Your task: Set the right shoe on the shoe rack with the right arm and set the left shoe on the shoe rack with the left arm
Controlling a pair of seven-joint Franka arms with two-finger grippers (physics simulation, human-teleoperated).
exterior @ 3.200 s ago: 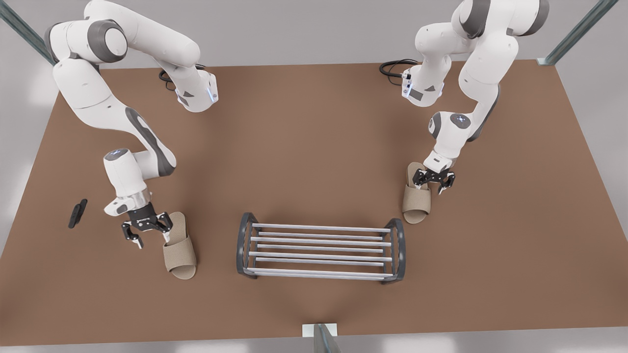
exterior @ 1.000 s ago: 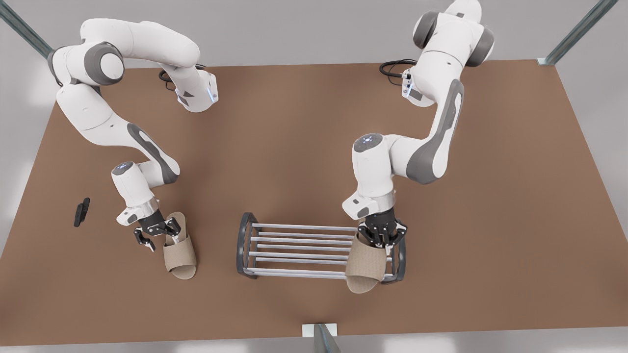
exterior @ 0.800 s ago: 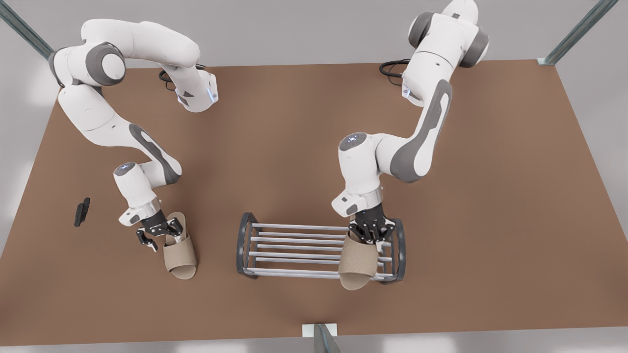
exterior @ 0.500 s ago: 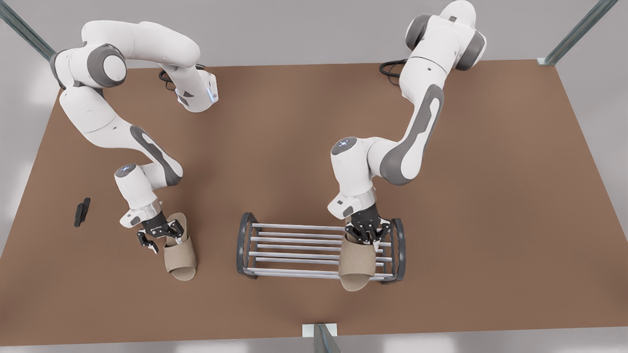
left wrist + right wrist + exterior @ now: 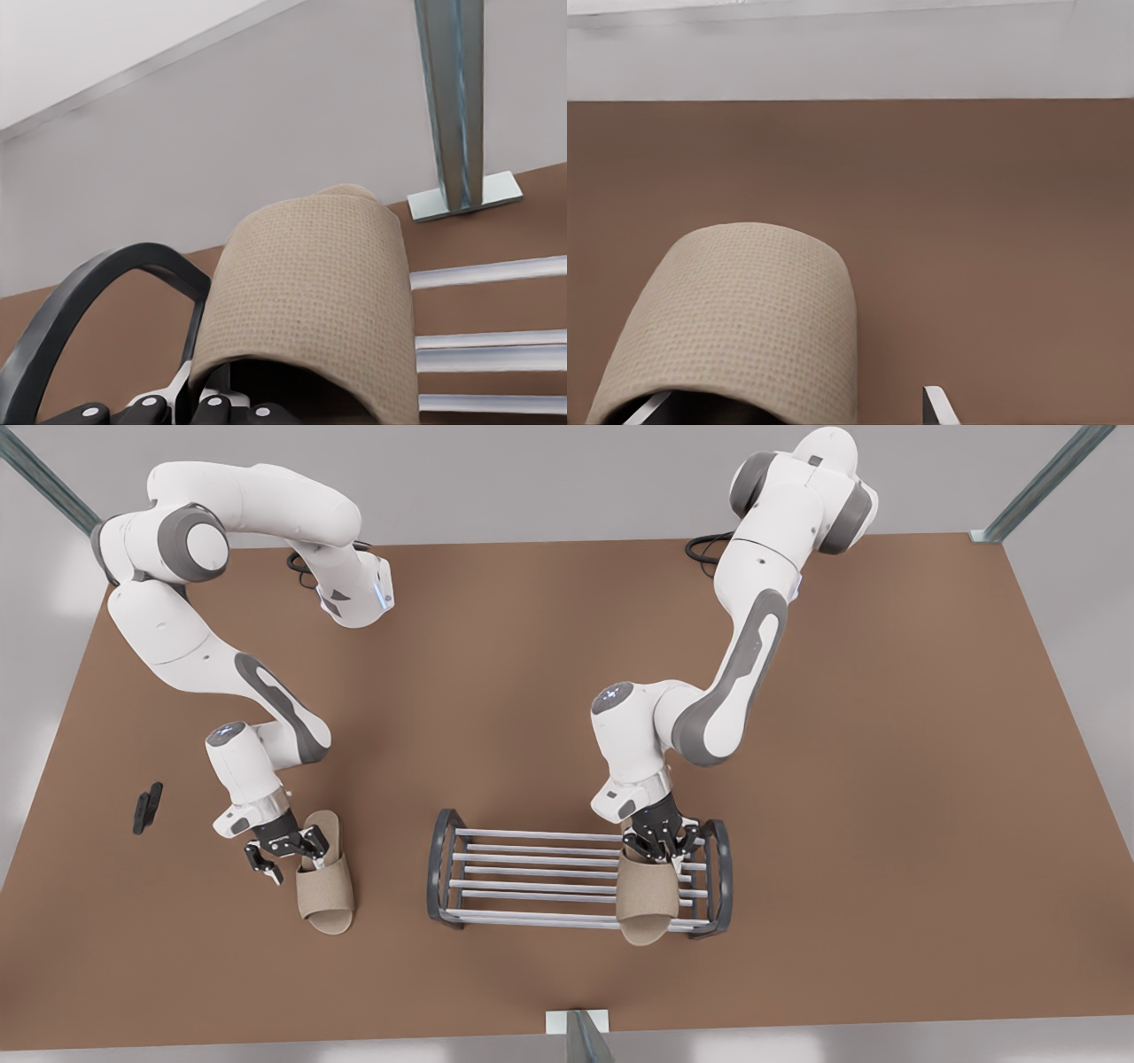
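Left gripper [image 5: 656,843] holds left shoe [image 5: 647,899] over shoe rack [image 5: 440,864].

There were two slippers [image 5: 325,881] [image 5: 647,899], one shoe rack [image 5: 532,872], two robot arms [image 5: 221,655] [image 5: 709,708] each with one gripper [image 5: 282,849] [image 5: 660,843], and one small black object [image 5: 146,808].

The left beige fabric slide slipper [image 5: 647,899] lies across the low silver-barred shoe rack [image 5: 532,877] at its 3 o'clock end, toe pointing to 6 o'clock. The matching right slipper [image 5: 326,886] lies flat at the rack's 9 o'clock.
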